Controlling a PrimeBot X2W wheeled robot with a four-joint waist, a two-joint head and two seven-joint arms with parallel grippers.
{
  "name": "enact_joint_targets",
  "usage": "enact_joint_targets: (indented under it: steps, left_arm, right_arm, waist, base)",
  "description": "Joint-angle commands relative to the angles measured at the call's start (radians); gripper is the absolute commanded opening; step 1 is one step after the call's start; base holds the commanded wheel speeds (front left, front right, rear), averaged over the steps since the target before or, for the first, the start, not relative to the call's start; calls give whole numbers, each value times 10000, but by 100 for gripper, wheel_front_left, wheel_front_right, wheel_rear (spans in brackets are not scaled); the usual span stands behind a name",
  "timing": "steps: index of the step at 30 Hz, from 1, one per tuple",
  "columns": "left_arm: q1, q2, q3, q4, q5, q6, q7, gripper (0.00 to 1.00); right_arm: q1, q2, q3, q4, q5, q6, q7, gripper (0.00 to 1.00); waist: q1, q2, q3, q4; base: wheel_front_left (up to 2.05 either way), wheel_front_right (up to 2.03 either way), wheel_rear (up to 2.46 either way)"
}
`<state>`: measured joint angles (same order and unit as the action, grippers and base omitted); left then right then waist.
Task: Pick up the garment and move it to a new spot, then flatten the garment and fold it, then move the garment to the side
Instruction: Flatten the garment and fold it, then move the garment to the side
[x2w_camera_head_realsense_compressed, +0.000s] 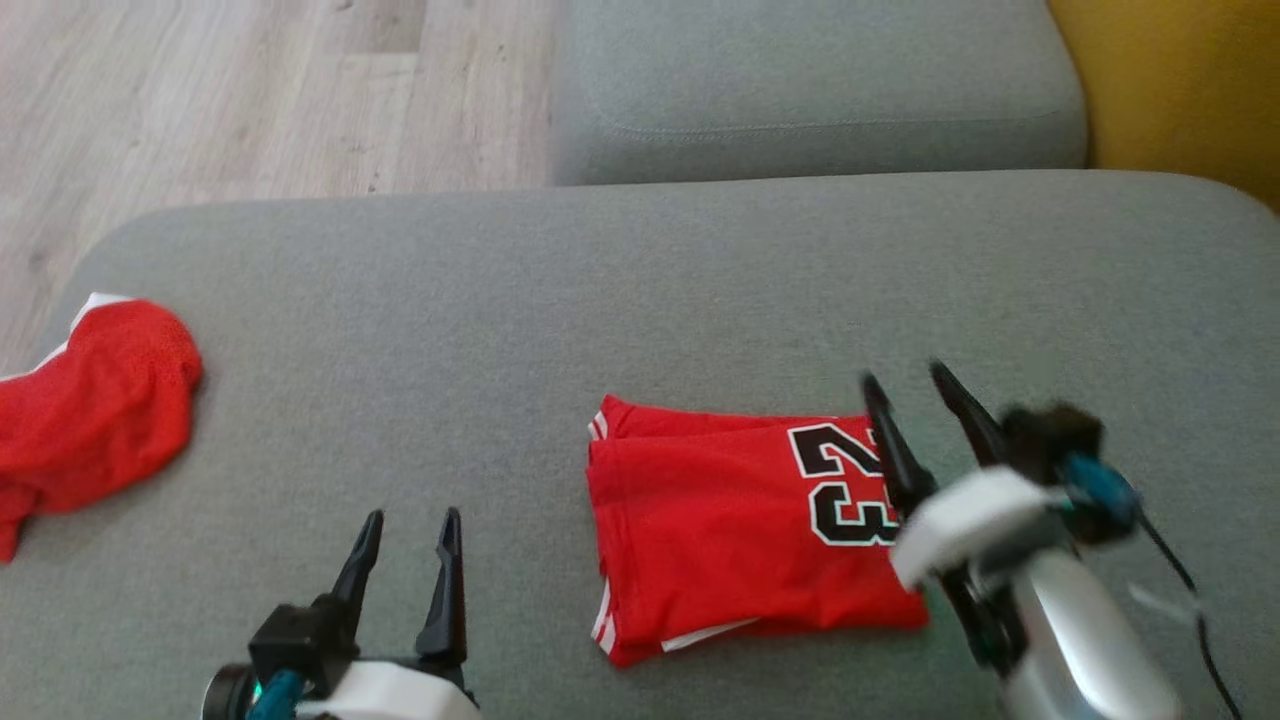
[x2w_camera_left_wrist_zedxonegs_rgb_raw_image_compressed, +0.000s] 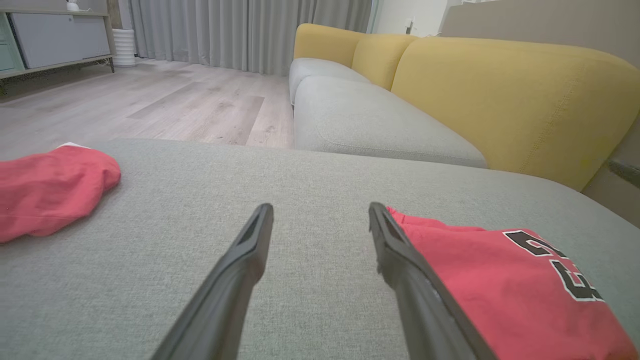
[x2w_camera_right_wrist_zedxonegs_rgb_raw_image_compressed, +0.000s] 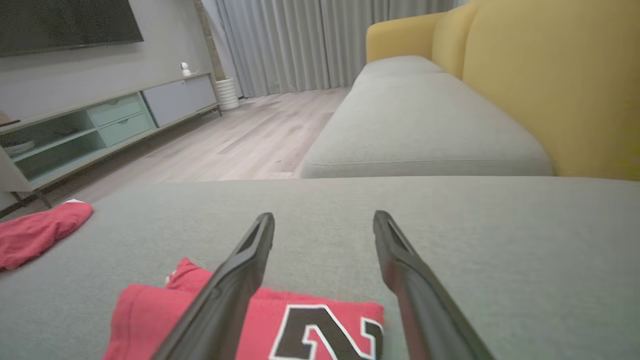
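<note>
The garment (x2w_camera_head_realsense_compressed: 730, 530), a red jersey with a black 23, lies folded into a rectangle on the grey sofa cushion (x2w_camera_head_realsense_compressed: 600, 300). My right gripper (x2w_camera_head_realsense_compressed: 905, 378) hovers open above the jersey's right edge, nothing between its fingers. In the right wrist view the jersey (x2w_camera_right_wrist_zedxonegs_rgb_raw_image_compressed: 150, 315) sits under and left of the right gripper (x2w_camera_right_wrist_zedxonegs_rgb_raw_image_compressed: 324, 215). My left gripper (x2w_camera_head_realsense_compressed: 412, 518) stands open and empty to the left of the jersey, apart from it. In the left wrist view the left gripper (x2w_camera_left_wrist_zedxonegs_rgb_raw_image_compressed: 320, 206) frames bare cushion, with the jersey (x2w_camera_left_wrist_zedxonegs_rgb_raw_image_compressed: 500, 285) just to its right.
A second red garment (x2w_camera_head_realsense_compressed: 90, 410), crumpled, lies at the cushion's left edge. Another grey seat cushion (x2w_camera_head_realsense_compressed: 820, 90) sits beyond, with a yellow backrest (x2w_camera_head_realsense_compressed: 1180, 80) at the right. Wood floor (x2w_camera_head_realsense_compressed: 250, 90) lies past the far left edge. A low cabinet (x2w_camera_right_wrist_zedxonegs_rgb_raw_image_compressed: 100, 120) stands across the room.
</note>
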<state>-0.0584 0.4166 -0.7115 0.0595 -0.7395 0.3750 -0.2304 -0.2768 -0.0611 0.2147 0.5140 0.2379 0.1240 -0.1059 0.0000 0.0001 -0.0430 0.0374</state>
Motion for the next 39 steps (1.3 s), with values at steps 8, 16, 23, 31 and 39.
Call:
enact_joint_targets:
  steps: [8, 16, 23, 31, 39]
  left_arm:
    - [269, 95, 709, -219, -51, 219, -228, 100]
    - [868, 99, 1107, -90, -15, 153, -292, 100]
    - [1117, 77, 1333, 17, 95, 8, -306, 100]
    - [1141, 57, 1405, 72, 175, -81, -309, 100]
    - [1118, 11, 1416, 161, 198, -123, -310, 100]
  right_arm:
    - [2123, 108, -1091, -2900, -680, 67, 159, 100]
    - [3387, 108, -1421, -3982, -740, 67, 348, 100]
    - [3730, 108, -1514, -4127, -807, 67, 349, 100]
    - [3786, 108, -1536, -4169, -779, 67, 428, 100]
    - [3789, 108, -1498, -4132, -724, 67, 552, 100]
  waist:
    - [0, -1, -238, -169]
    - [0, -1, -338, -200]
    - [0, -1, -384, -143]
    - [0, -1, -358, -117]
    - [0, -1, -366, -100]
  base:
    - [0, 0, 0]
    - [0, 0, 0]
    - [0, 0, 0]
    - [0, 0, 0]
    - [0, 0, 0]
